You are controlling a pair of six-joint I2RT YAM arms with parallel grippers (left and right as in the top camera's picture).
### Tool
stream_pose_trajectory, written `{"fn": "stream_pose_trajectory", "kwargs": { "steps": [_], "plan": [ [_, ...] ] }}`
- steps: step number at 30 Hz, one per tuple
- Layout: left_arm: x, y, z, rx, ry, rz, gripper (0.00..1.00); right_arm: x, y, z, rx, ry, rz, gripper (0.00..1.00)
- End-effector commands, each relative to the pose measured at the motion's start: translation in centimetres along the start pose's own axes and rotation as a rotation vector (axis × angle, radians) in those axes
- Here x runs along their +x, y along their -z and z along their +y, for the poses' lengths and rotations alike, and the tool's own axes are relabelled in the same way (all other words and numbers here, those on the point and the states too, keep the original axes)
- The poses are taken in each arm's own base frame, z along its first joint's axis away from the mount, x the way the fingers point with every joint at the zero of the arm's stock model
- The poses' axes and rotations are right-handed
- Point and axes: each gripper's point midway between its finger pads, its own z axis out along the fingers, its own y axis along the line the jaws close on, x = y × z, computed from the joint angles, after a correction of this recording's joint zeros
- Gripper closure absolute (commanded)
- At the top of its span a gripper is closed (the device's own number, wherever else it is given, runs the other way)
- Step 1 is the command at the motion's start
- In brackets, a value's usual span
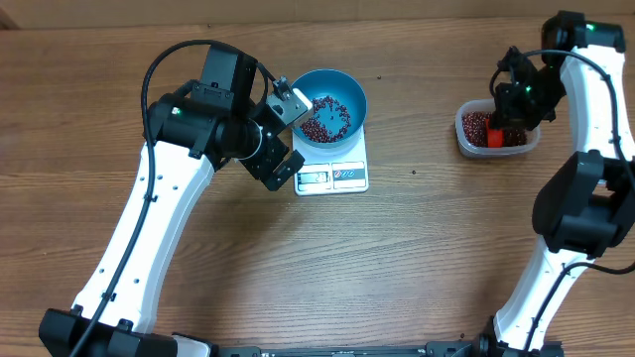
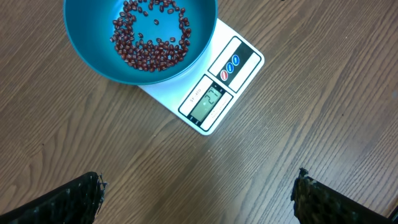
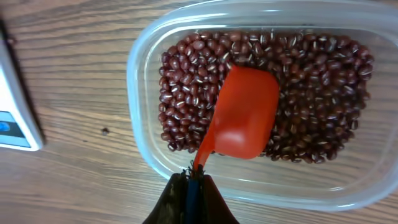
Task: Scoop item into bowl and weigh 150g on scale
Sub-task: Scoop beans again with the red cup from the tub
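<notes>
Right gripper [image 3: 191,182], jaws fully closed on the thin handle of the red scoop [image 3: 245,115], as seen from its own wrist camera. The scoop's head lay on the heap of beans [image 3: 323,93] near the middle of the clear plastic tub [image 3: 138,118], and its handle ran back over the tub's near rim to the fingertips. Small, oval and dark red-brown, the beans covered the tub's floor from wall to wall. In the overhead view the tub stood at the right of the wooden table [image 1: 417,258], well apart from the kitchen scale [image 1: 357,159], and the right arm reached down to it from above. Left gripper [image 2: 199,200] was spread wide and held nothing. Only the dark tips of its two fingers [image 2: 74,200] showed at the lower corners of the left wrist view, with bare wood between them. It hung beside the scale's left edge, clear of both scale and bowl. The blue bowl [image 2: 93,56] sat on the white scale and covered most of the platform. The front strip was left free, and there the display [image 2: 210,98] and a label panel with three small oval marks lay side by side. A thinner portion of beans lay loose in the bottom of the bowl, in a rough ring with blue showing at the middle. The display showed a reading, but its digits were too small to make out with confidence.
</notes>
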Motion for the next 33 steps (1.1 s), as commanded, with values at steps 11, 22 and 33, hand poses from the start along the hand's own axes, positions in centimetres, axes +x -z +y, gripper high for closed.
{"fn": "stream_pose_trajectory", "kwargs": {
  "steps": [11, 22, 33],
  "plan": [
    [0.2, -0.3, 0.1, 0.005, -0.010, 0.008, 0.00, -0.5, 1.3, 0.4, -0.318, -0.084, -0.103, 0.96],
    [0.2, -0.3, 0.1, 0.005, -0.010, 0.008, 0.00, 0.1, 2.9, -1.8, -0.404, -0.141, -0.162, 0.96],
    [0.2, -0.3, 0.1, 0.005, -0.010, 0.008, 0.00, 1.0, 4.8, -2.8, -0.521, -0.174, -0.221, 0.96]
  ]
}}
